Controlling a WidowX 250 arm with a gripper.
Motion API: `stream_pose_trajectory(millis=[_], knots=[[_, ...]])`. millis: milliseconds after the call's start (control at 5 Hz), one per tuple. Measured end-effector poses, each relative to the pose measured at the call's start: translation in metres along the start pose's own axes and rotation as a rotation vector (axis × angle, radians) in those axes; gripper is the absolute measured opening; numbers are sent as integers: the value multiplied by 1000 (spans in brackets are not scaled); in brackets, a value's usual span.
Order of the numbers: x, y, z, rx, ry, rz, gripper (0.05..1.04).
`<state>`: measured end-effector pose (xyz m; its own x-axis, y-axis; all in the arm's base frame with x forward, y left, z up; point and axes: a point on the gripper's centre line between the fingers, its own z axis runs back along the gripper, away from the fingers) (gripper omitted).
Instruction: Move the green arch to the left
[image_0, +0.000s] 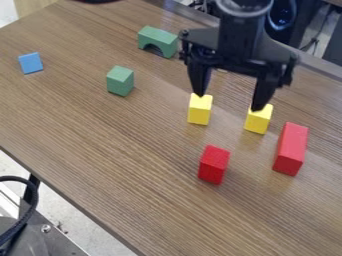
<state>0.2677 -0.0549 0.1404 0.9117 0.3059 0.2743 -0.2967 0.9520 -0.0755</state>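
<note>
My gripper (227, 102) hangs open over the upper right part of the table, its two fingers spread wide with nothing held between them. The green arch (159, 40) stands on the table near the top centre, up and to the left of the gripper, with its curved opening facing the camera. The gripper's left side comes close to the arch's right end in the view; the arch's whole shape still shows.
Two yellow blocks (200, 109) stand below the fingertips. A short red block (214, 164) and a long red block (291, 149) are nearer the camera. A green block (120, 80) and a blue block (31, 63) lie to the left on the wooden table (100, 150).
</note>
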Motion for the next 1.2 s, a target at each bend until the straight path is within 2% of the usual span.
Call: stream_pose_trajectory(millis=[200, 400, 600, 800, 1000, 1200], knots=[[31, 15, -4, 14, -13, 68, 999], [68, 39, -14, 45, -43, 198, 999], [90, 52, -27, 89, -92, 392, 999], [115, 60, -39, 172, -168, 573, 999], [139, 62, -49, 226, -208, 756, 999], [155, 65, -54, 205, -192, 901, 999]])
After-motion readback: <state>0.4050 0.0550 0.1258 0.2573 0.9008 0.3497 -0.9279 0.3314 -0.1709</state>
